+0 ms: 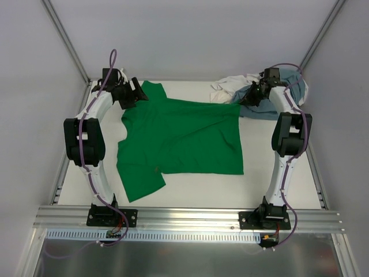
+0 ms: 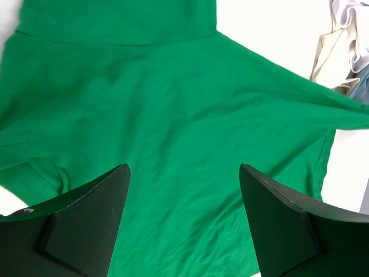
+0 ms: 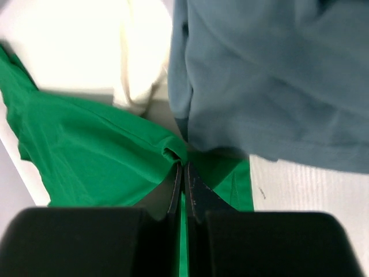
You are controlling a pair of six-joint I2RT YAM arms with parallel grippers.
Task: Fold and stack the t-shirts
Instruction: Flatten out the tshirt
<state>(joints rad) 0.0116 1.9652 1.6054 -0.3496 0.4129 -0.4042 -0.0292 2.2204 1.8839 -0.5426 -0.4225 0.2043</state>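
Right hand [image 3: 183, 167] pinches the green shirt [image 1: 184, 135]; left hand [image 2: 184, 168] gapes above it; white shirt [image 1: 223, 88] partly hidden.

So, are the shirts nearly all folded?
Nothing is folded or stacked yet. The green shirt lies spread out; the right gripper pinches its edge, the left gripper hangs open above. The white shirt and blue shirt wait crumpled in a heap.
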